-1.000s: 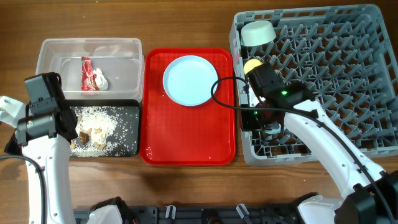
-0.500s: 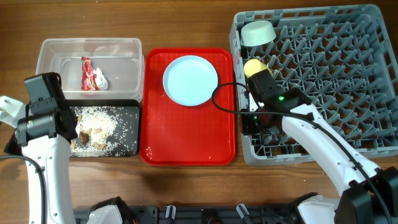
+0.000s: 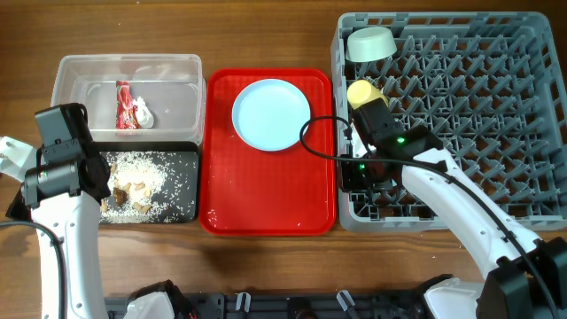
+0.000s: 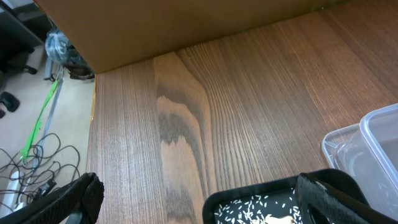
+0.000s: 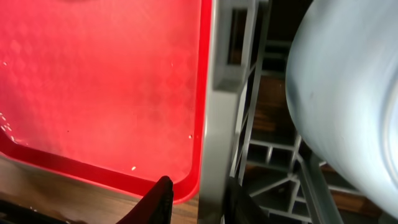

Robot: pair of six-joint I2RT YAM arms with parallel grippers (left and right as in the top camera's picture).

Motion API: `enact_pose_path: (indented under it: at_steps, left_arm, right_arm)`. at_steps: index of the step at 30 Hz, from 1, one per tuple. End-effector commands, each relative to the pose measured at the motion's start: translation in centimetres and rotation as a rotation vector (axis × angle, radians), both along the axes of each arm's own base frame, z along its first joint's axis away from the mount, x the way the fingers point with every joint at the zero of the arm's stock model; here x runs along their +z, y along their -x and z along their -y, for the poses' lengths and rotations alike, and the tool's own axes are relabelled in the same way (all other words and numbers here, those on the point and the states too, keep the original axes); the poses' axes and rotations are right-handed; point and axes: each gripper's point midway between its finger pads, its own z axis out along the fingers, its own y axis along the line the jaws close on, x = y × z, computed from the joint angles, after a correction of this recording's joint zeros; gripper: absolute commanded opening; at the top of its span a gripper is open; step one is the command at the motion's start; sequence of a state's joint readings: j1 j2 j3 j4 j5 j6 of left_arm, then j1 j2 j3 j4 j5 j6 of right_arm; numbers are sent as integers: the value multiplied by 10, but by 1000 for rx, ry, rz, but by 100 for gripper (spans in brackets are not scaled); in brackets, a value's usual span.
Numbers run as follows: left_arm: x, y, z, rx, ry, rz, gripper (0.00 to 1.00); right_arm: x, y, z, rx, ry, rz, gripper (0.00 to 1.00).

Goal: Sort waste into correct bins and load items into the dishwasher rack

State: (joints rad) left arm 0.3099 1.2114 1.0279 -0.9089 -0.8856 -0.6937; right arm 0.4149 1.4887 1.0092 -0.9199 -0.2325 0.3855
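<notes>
A: Largest first. What is held in the rack (image 3: pixel 461 115)?
B: A mint bowl (image 3: pixel 370 43) is seen at its far left corner. A yellow cup (image 3: pixel 360 91) sits just below it, partly covered by the right arm. A pale blue bowl (image 5: pixel 348 93) is shown inside only by the right wrist view; from overhead it is hidden under the arm.
A: Tray (image 3: pixel 266 195)?
B: A blue plate (image 3: pixel 271 114) is laid flat on its far half. The tray is wedged between the tubs and the rack.
A: Tubs?
B: Both have their long axes running left to right. The clear tub (image 3: pixel 177 80) holds a red wrapper (image 3: pixel 124 105), lying lengthwise far to near, with a white paper scrap (image 3: pixel 141 113) touching it. The black tub (image 3: pixel 182 190) holds rice (image 3: pixel 146 173) and brown bits (image 3: pixel 133 188).
A: Grippers?
B: The left gripper (image 4: pixel 202 205) is spread wide over the black tub's far left corner, nothing held. The right gripper (image 5: pixel 199 202) is set astride the rack's left wall, one finger on each side. Whether the wall is pinched cannot be told.
</notes>
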Motion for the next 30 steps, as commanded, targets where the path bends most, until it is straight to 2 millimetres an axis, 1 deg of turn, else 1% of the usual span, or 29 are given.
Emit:
enact_pose_path:
  at_steps: [1, 3, 4, 6, 7, 8, 10, 12, 13, 15, 16, 17, 18, 19, 22, 24, 26, 28, 30]
  left_arm:
    - [4, 2, -3, 15, -19, 0, 100]
    - [4, 2, -3, 15, -19, 0, 100]
    - [4, 2, -3, 15, -19, 0, 100]
    - [4, 2, -3, 15, -19, 0, 100]
    - [4, 2, -3, 15, -19, 0, 100]
    - [4, 2, -3, 15, -19, 0, 100]
    - [4, 2, -3, 15, -19, 0, 100]
    - [4, 2, -3, 15, -19, 0, 100]
    - [4, 2, -3, 15, -19, 0, 100]
    - [4, 2, -3, 15, -19, 0, 100]
    - [4, 2, -3, 15, -19, 0, 100]
    - [4, 2, -3, 15, -19, 0, 100]
    - [4, 2, -3, 15, -19, 0, 100]
    - [4, 2, -3, 15, -19, 0, 100]
    - [4, 2, -3, 15, -19, 0, 100]
    - [4, 2, -3, 15, -19, 0, 100]
    - [4, 2, -3, 15, -19, 0, 100]
    - [4, 2, -3, 15, -19, 0, 100]
    - [4, 2, -3, 15, -19, 0, 100]
  right_arm:
    - [-6, 4, 7, -8, 48, -19, 29]
    - [-7, 1, 15, -15, 95, -4, 29]
    - [-7, -3, 20, -21, 126, 18, 29]
    - [-2, -20, 31, -32, 195, 95, 29]
    - [5, -28, 30, -17, 202, 130, 29]
    - [14, -36, 26, 7, 189, 161, 30]
    - [42, -53, 14, 34, 142, 226, 33]
    - [73, -70, -5, 55, 53, 298, 33]
    - [95, -80, -18, 62, -11, 348, 33]
    - [114, -94, -31, 69, -81, 419, 25]
    - [121, -101, -38, 73, -116, 453, 19]
    - [126, -107, -46, 79, -155, 480, 7]
    - [127, -111, -53, 83, -179, 498, 5]
    - [126, -114, -58, 79, -195, 507, 5]
    - [114, -126, -82, 117, -209, 533, 4]
    - [98, -135, -99, 140, -201, 543, 5]
    - [79, -141, -116, 163, -198, 539, 5]
    - [52, -144, -135, 191, -198, 515, 5]
    - [27, -142, -147, 205, -192, 479, 5]
